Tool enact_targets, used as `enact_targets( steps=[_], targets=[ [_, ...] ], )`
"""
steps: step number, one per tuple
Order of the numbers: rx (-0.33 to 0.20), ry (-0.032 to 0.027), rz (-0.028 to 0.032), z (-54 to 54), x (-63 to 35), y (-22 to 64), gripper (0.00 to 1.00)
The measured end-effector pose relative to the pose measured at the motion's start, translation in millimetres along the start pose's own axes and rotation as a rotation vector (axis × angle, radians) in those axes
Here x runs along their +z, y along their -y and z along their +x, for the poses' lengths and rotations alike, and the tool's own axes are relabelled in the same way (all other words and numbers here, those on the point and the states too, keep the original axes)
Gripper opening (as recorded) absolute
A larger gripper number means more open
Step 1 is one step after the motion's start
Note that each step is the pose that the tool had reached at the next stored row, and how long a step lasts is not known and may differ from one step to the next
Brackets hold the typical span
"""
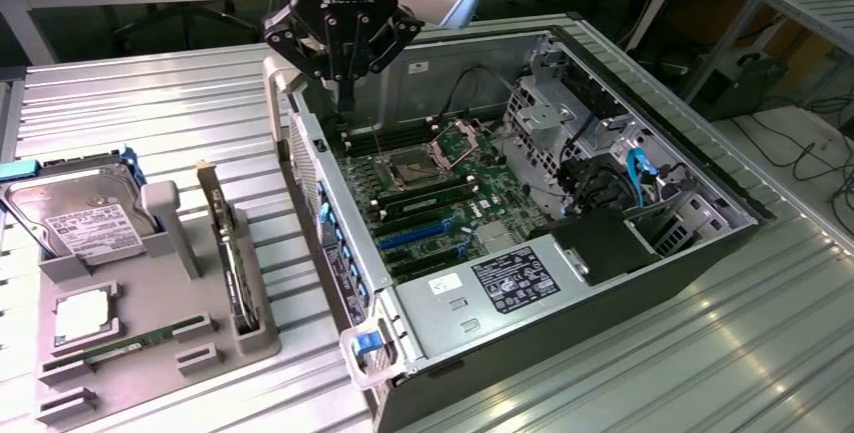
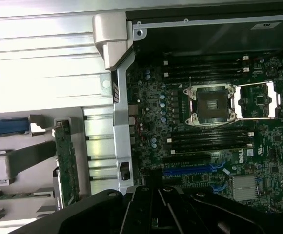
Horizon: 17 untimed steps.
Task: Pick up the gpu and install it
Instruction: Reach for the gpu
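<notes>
Ribbed metal tabletop [image 1: 160,103], open computer case [image 1: 667,113]: the job has not really begun.
Clenched on nothing, the pincer [image 1: 344,85] hangs over the case's side wall, above the motherboard [image 1: 441,193]. Well apart from it, toward the exterior view's left, the gpu [image 1: 230,253] stands on edge in a grey holder [image 1: 167,238], untouched, near a hard drive [image 1: 80,218]. Pickup and fitting both look left to do.

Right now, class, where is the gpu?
At the exterior view's left, the gpu stands on edge in the grey holder, between the hard drive and the computer case.
</notes>
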<state>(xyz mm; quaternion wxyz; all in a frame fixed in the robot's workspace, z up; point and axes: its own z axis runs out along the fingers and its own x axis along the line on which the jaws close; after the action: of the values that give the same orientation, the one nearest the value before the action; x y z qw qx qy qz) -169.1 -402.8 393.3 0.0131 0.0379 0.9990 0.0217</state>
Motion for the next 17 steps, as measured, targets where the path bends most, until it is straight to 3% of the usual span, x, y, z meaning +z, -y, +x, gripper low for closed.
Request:
enact_targets(
  steps=[7, 17],
  targets=[
    [0.000, -0.0001, 0.0000, 2.2, -0.2, 2.1, 0.11],
    [-0.023, -0.0010, -0.0005, 4.3, -0.7, 12.8, 0.11]
  ],
)
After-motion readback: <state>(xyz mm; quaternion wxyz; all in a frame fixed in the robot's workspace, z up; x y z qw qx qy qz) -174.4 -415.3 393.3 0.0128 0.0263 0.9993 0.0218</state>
